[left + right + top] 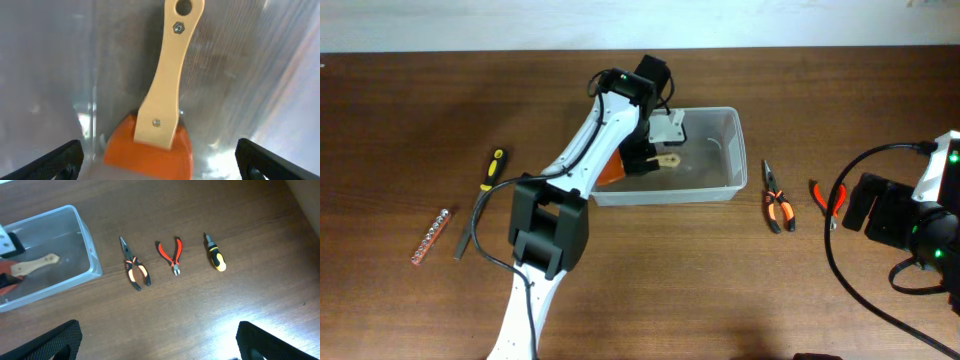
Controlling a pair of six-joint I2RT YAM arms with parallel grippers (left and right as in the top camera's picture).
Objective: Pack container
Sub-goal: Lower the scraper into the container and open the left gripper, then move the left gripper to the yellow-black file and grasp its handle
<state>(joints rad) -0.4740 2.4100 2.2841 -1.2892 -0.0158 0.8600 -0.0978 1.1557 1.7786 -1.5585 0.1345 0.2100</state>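
Observation:
The clear plastic container [722,133] stands at the middle of the table; it also shows in the right wrist view [86,236] and fills the left wrist view [50,75]. A scraper with a pale wooden handle and an orange blade [666,158] lies inside it [170,85] [35,263]. My left gripper [642,157] is down inside the container, jaws wide open [160,167] on either side of the orange blade, not touching it. My right gripper [855,205] is open and empty [157,340] above bare table at the far right.
Right of the container lie orange-and-black long-nose pliers [777,205] [135,270], red cutters [825,197] [171,255] and a stubby yellow-black screwdriver [216,257]. On the left lie a dark flat file with a yellow-black handle and a strip of bits [430,237].

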